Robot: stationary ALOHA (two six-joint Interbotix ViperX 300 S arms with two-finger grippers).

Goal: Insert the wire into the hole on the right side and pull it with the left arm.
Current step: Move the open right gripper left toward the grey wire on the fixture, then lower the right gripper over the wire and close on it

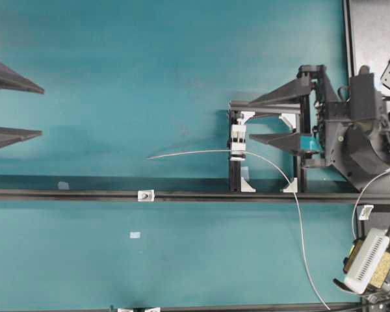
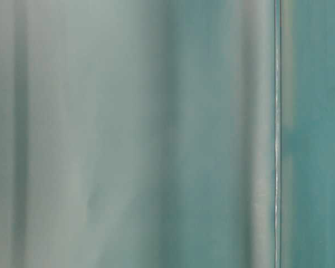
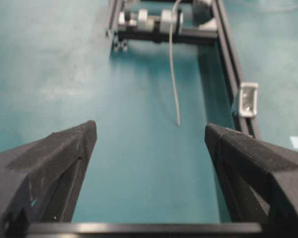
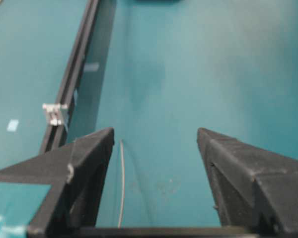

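Wire (image 1: 201, 153) lying free on bench (image 1: 117, 78), threaded through clamp block (image 1: 238, 140); tip resting ahead of left pincer (image 1: 42, 110), untouched. Both pincers gaping, gripping nothing; right pincer (image 1: 240, 120) beside clamp block.

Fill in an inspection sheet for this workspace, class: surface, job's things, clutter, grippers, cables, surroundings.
Surface: teal table, crossed by a black rail.
Job's things: wire runs through the white clamp on the black frame, free end lying on the table; small bracket sits on the rail, nothing through it.
Clutter: pale tape bit.
Grippers: left gripper open, empty; right gripper open, empty, over the frame.
Cables: thick white cable and connector block at right.
Surroundings: black plate top right; table-level view blurred.
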